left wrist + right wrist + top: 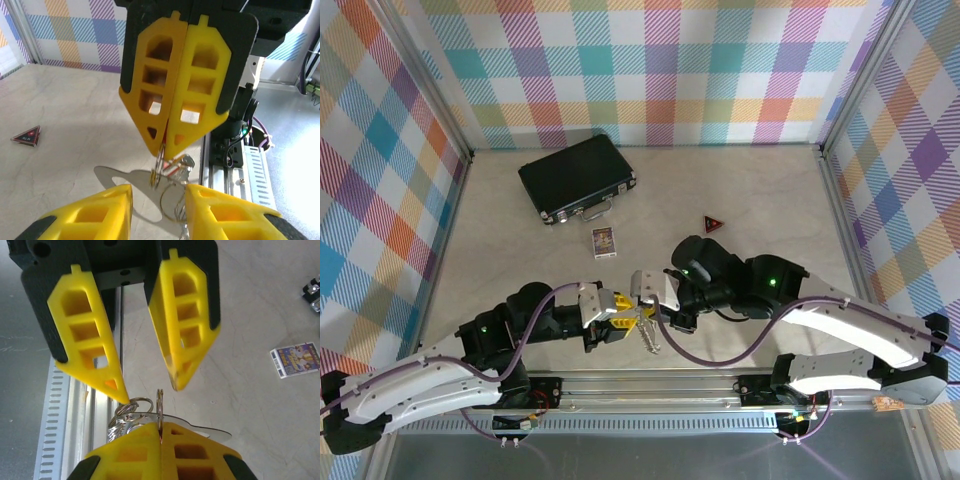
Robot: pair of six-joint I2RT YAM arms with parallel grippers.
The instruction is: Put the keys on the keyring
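Gripping keyring (160, 399) upright, edge-on, in shut right claw (161, 429) at bottom centre. Got left claw (150, 392) part open just above, keys (178, 167) bunched beside the loop.

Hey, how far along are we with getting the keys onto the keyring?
Done: the keyring is held up off the table, clamped in the shut right end effector. In hand: the left end effector sits open beside it, gripping nothing. Left: small metal pieces bunch at the ring; whether threading is finished is too cluttered to tell.
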